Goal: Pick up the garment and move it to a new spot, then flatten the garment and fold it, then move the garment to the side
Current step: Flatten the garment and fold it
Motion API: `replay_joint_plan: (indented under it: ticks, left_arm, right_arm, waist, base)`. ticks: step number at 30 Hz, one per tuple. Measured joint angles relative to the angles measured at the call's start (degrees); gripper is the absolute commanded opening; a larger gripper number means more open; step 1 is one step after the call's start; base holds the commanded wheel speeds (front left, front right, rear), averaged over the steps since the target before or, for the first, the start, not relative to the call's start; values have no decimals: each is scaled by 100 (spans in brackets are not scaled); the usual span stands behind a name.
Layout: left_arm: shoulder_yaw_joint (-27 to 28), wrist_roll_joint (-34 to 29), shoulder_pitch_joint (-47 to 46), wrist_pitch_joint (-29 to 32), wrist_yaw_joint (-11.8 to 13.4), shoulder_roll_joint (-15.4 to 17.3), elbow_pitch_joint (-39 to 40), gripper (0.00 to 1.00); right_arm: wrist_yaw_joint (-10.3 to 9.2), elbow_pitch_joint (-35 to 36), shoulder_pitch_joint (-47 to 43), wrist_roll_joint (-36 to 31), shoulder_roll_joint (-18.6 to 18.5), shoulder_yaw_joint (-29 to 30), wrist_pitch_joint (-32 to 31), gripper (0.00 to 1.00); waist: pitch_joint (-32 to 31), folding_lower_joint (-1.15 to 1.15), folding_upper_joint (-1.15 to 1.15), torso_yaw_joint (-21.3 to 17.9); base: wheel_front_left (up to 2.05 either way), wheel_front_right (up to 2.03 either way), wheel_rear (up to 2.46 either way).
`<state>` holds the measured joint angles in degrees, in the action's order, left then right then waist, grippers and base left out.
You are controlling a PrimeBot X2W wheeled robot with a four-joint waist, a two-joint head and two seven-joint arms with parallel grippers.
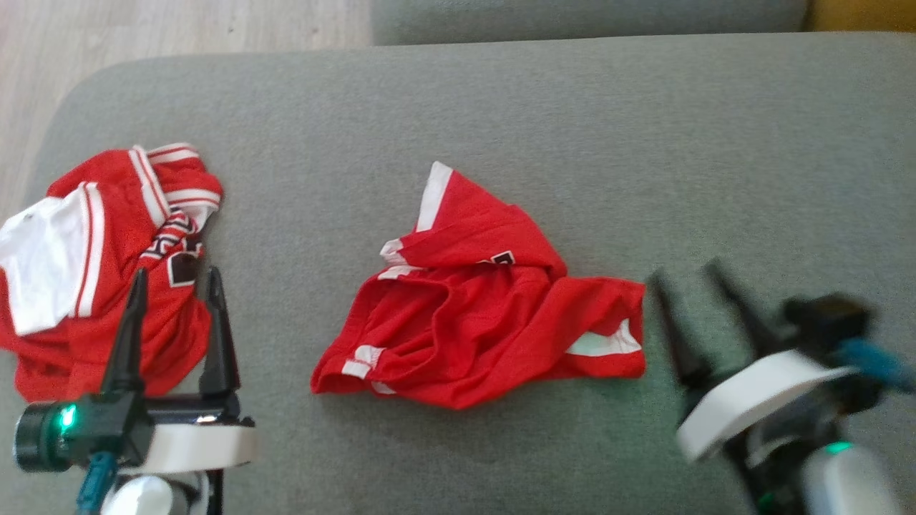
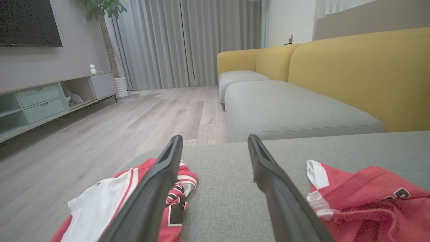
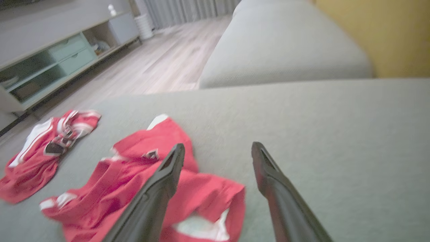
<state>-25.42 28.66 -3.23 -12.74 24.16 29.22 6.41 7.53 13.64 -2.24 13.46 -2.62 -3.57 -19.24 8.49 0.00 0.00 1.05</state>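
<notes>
Across the grey seat cushion [image 1: 572,129] in the head view, the red garment [image 1: 479,322] lies crumpled near the middle, white trim showing at its top and lower edges. A second piece, a red-and-white jersey [image 1: 86,272], is bunched at the cushion's left end, well apart from the first. The left end effector [image 1: 176,272] hangs over the jersey's right part, fingers spread and grasping nothing. The right end effector [image 1: 683,270], blurred, sits just beside the garment's right edge, fingers also parted and empty.

From the left wrist view, the two dark fingers stand wide apart with bare cushion between them. One finger crosses in front of the jersey at the lower left; whether it touches the cloth I cannot tell. The red garment is at the lower right. Beyond lie a wooden floor [image 2: 100,134], a yellow sofa [image 2: 352,74], grey curtains [image 2: 188,40] and a low cabinet [image 2: 40,101].

From the right wrist view, which is soft with blur, the fingers are likewise released. One of them overlaps the garment's near corner, the other is over bare cushion. The jersey lies farther off at the left edge.
</notes>
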Motion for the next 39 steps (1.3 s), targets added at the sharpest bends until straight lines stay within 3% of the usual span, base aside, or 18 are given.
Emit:
replay_joint_plan:
  ticks: [8,21,22,23,24,33,39]
  left_arm:
    - [-36,-371,-305,-156,-191,-376,82,100]
    - [374,-1016,-336,-198,-779,-1091,34,100]
    - [407,-1038,-334,-198,-822,-1135,1,100]
    - [450,-1057,-329,-198,-866,-1182,-30,100]
    - [490,-1069,-324,-198,-912,-1218,-56,100]
    - [726,-1223,-209,-197,-1234,-1467,-255,100]
    - [823,-1268,-197,-198,-1479,-1691,-443,100]
  right_arm:
    - [0,-693,-425,571,-5,-1118,-542,100]
    - [0,-1482,41,1073,-7,-1179,-394,100]
    - [0,-1516,75,1094,-7,-1185,-396,93]
    - [0,-1547,90,1149,-7,-1198,-396,50]
    - [0,-1563,90,1195,-7,-1207,-393,0]
    - [0,-1234,342,1011,-8,-1185,-142,0]
    - [0,-1235,859,856,-98,-877,-211,0]
  waist:
    - [162,0,0,362]
    - [317,0,0,958]
    - [319,0,0,971]
    - [321,0,0,980]
    - [325,0,0,986]
    - [272,0,0,928]
    - [283,0,0,918]
  base:
    - [0,0,0]
    - [0,0,0]
    - [0,0,0]
    - [0,0,0]
    - [0,0,0]
    - [0,0,0]
    - [0,0,0]
